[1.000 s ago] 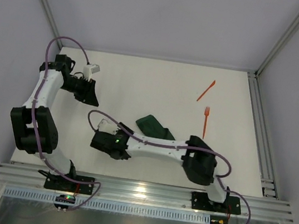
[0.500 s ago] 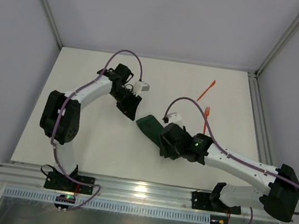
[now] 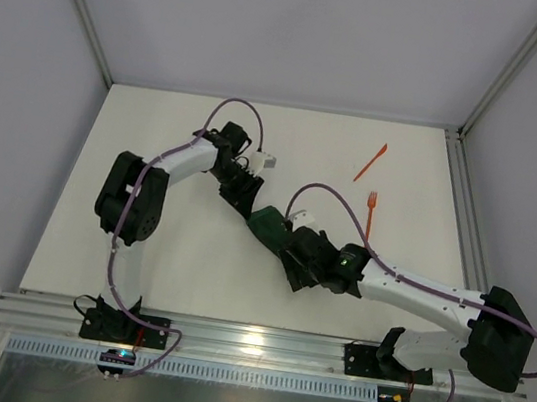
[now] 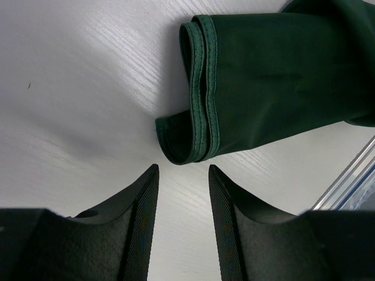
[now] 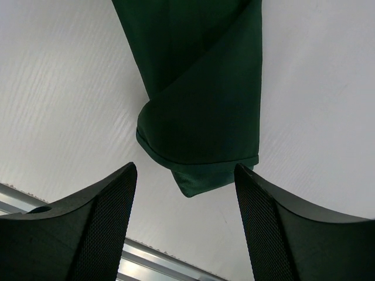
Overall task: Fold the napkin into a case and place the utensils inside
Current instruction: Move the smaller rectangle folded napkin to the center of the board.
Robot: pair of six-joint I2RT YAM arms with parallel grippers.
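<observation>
Two arms work over one table (image 3: 158,265). There is one napkin (image 3: 270,226), folded into a narrow layered strip near the table's middle, and two orange utensils: a fork (image 3: 369,216) and a knife (image 3: 370,163), both bare on the tabletop toward the far right, well apart from the cloth.

Nearest, the right arm stretches low from its base leftward, its right gripper (image 3: 292,257) at the strip's near end. In the right wrist view its fingers (image 5: 105,222) stand wide apart, empty, the folded end of the cloth just ahead of them.

Farther back, the left arm bends at the elbow and reaches right, its left gripper (image 3: 247,198) at the strip's far end. Its fingers (image 4: 140,222) stand partly apart, gripping nothing; the hemmed edge lies just beyond the tips.
</observation>
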